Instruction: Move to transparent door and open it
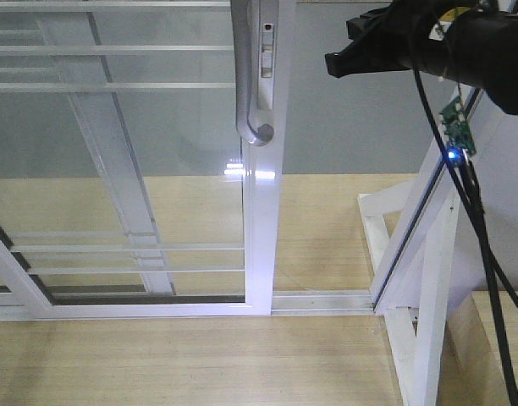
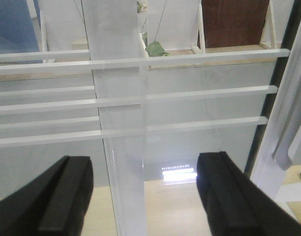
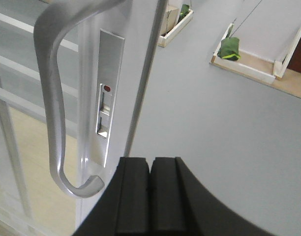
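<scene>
The transparent door (image 1: pixel 261 222), a tall clear-glass sliding panel in a white frame, stands upright in the white floor track (image 1: pixel 322 300) at the middle of the front view, with pale wooden flooring (image 1: pixel 200 359) before it and beyond it. Its grey hook-ended metal pull handle (image 1: pixel 245 80) runs down the right stile beside a narrow silver lock plate (image 3: pixel 108 105) that shows a small red dot. An open gap separates that stile from the slanted white frame post (image 1: pixel 428 279) at right. The black right gripper (image 3: pixel 150 164) hangs near the handle's stile on the open side, apart from it, its jaws pressed flat together with nothing between them. Black cables (image 1: pixel 487 279) and a small green circuit board with a blue light (image 1: pixel 455 127) trail beneath that arm. The black left gripper (image 2: pixel 145 167) faces the glass further left, level with the thin horizontal white bars (image 2: pixel 140 101), its fingers (image 2: pixel 67 196) spread wide and empty. A second white-framed glass panel (image 1: pixel 107 144) shows through the pane behind.
</scene>
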